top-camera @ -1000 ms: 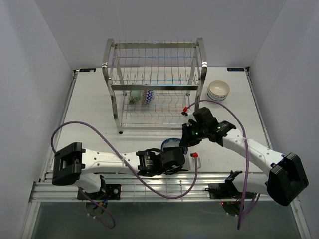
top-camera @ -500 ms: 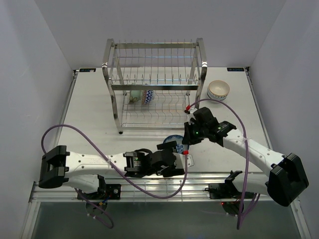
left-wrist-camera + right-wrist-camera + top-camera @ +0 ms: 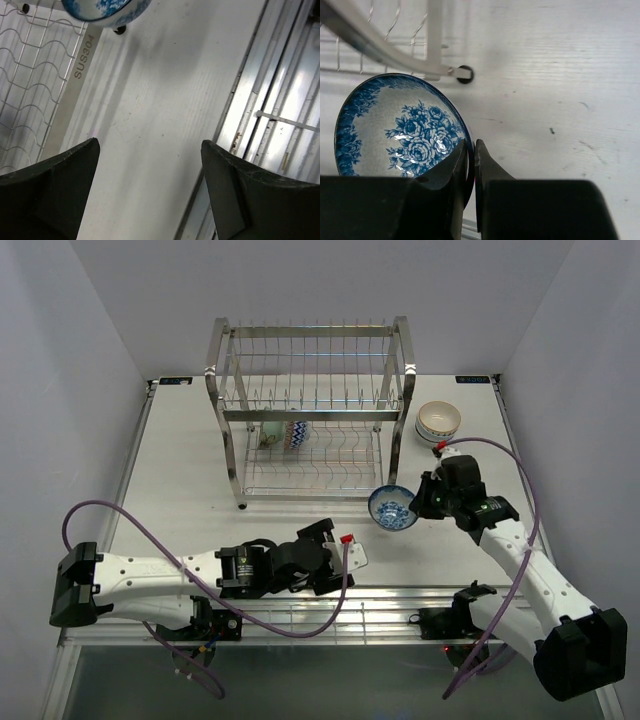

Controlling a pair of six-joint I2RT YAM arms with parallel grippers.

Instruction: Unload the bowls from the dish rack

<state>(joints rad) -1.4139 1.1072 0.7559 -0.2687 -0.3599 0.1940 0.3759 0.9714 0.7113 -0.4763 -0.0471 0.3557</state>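
Left gripper (image 3: 150, 145), nearest the table's near edge, is spread wide and holds nothing; only bare table (image 3: 180, 460) shows between its fingers. It points toward the near right corner of the dish rack (image 3: 310, 330).

Right gripper (image 3: 471, 145), a little farther in and to the right, is pressed together on the rim of a blue floral bowl (image 3: 400, 125), one finger inside the rim and one outside. This bowl is out of the rack, just beside the rack's near right foot, and tilted. Whether its underside touches the table cannot be told.

Farther back, the rack's lower tier holds two bowls on edge, left of centre: a mint-green bowl (image 3: 269, 433) and, touching or just beside it on its right, a blue-and-white patterned bowl (image 3: 297, 433). No bowl is visible on the upper tier.

At the far right, a stack of at least two bowls stands upright on the table, just beside the rack's right posts and outside it.

Assessment: at least two bowls are unloaded and set down, and another is clear of the rack but not yet released. Two are left in the lower tier. The task appears roughly half done. The free left gripper is the better placed to take the next bowl.
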